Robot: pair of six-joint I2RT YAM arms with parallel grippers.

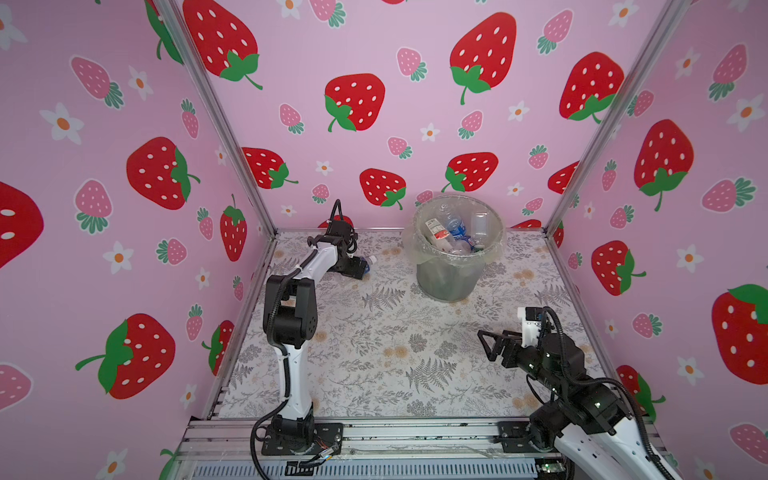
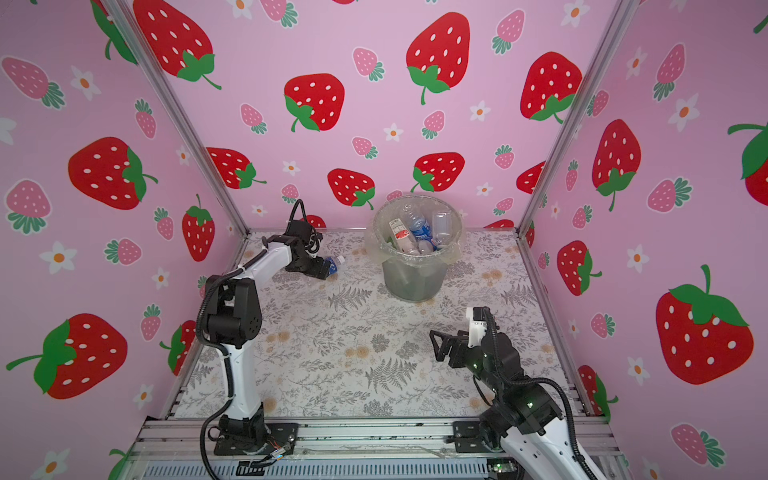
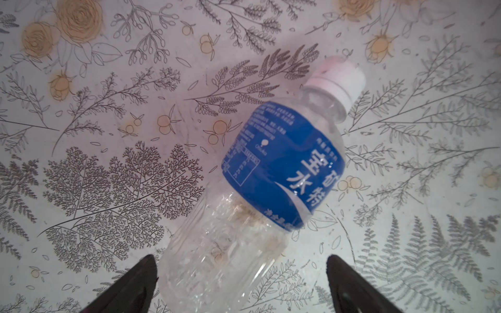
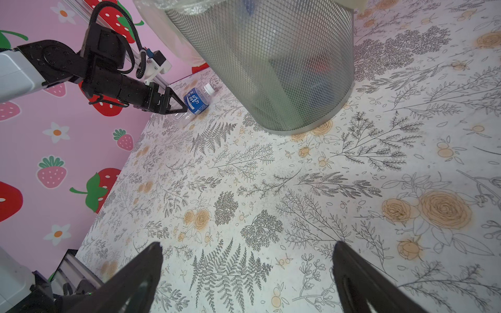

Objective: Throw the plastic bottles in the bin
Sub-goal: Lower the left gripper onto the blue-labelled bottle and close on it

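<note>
One plastic bottle (image 3: 271,176), clear with a blue label and a white cap, lies on its side on the floral table, left of the bin; it shows in both top views (image 1: 366,262) (image 2: 335,262). My left gripper (image 3: 241,260) is open low over it, the bottle's clear lower end between the fingers, with a gap on one side. The grey mesh bin (image 1: 451,276) (image 2: 415,280) (image 4: 271,67), lined with a clear bag, stands at the back and holds several bottles (image 1: 455,232) (image 2: 419,230). My right gripper (image 1: 486,345) (image 4: 246,248) hangs open and empty at the front right.
Pink strawberry walls with metal corner posts (image 1: 232,137) close in the table on three sides. The left arm (image 4: 113,84) reaches along the back left wall. A metal rail (image 1: 374,436) carrying both arm bases runs along the front edge.
</note>
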